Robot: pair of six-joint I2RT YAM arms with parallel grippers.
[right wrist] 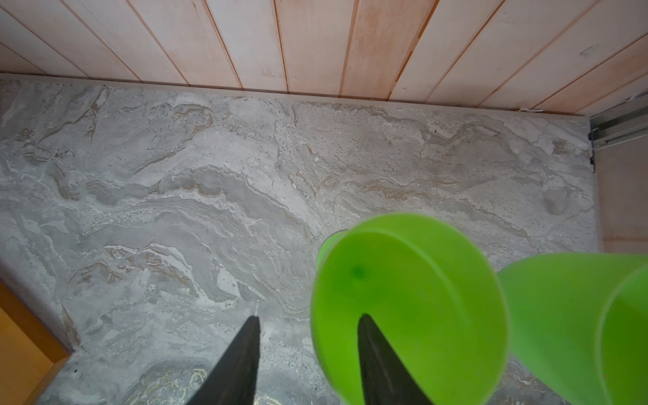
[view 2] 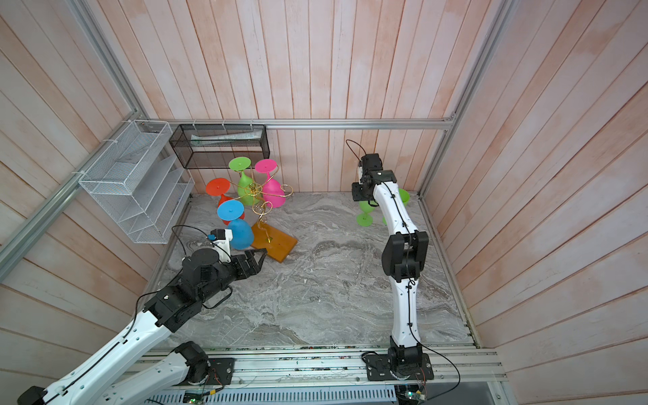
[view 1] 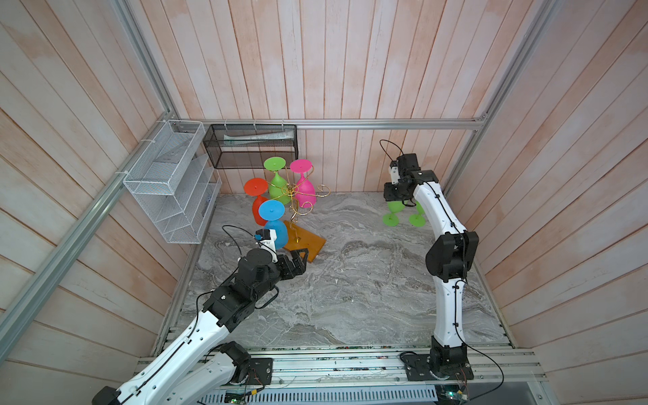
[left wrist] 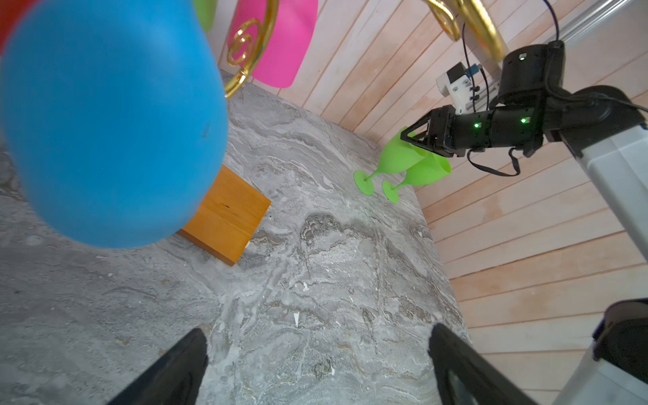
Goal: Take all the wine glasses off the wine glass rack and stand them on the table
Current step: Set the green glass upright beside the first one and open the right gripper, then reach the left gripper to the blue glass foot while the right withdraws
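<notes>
lime-green wine glass (right wrist: 420, 298), upright, opaque; right hand (right wrist: 309, 316) apart astride its rim; left hand (left wrist: 319, 329) apart.

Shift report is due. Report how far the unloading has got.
Done: two green glasses stand on the table, off the wine glass rack. In hand: the right gripper, jaws apart, straddles one rim; the left gripper, open, hovers by the blue glass. Left: orange glass, green glass, pink glass and that blue one hang there.
</notes>
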